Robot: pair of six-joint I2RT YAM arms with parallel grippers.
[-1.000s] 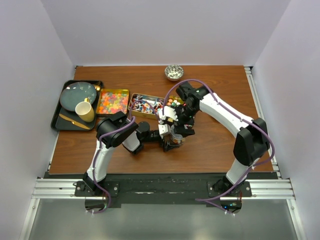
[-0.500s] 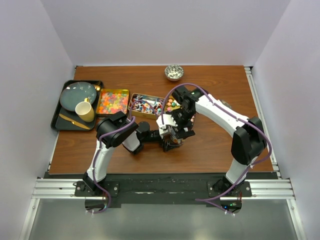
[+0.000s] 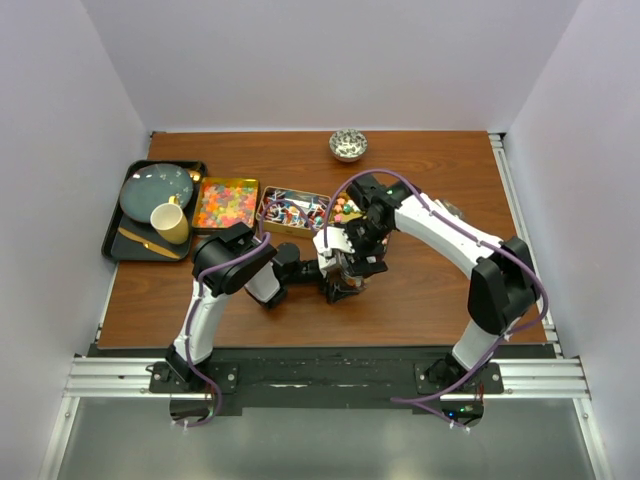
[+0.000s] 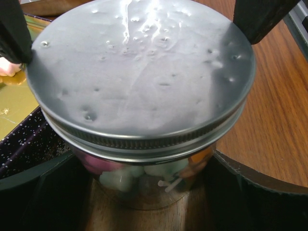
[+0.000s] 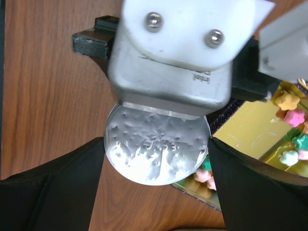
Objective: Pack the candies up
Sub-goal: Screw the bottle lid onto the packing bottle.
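When it's looked at from the top camera, both arms are seen meeting mid-tabletop (image 3: 440, 180). The left claw (image 3: 336, 287) is reached in from the left and the right claw (image 3: 352, 258) is brought in from the far right. What's pinched between them can't really be made out from up there, too much arm in the way. Loose candies (image 3: 225, 204) are laid out in gold trays (image 3: 227, 180) just behind the claws.

From the left wrist camera the rest gets filled in. A glass jar (image 4: 144, 178) is clamped by its body between the left claw's fingers (image 4: 38, 197), and a dimpled metal lid (image 4: 139, 72) is sat on it. Pink, white and orange candies are seen packed inside the glass, which isn't shown by either other view. The right claw's black fingers (image 4: 262, 17) are pressed against the lid's rim on opposite sides.

From the right wrist camera only the lid's top is shown, wedged between that claw's fingers and partly covered by the left claw's white body. More pink, green and yellow candies are seen in a tray at the right edge, beside bare gold floor.
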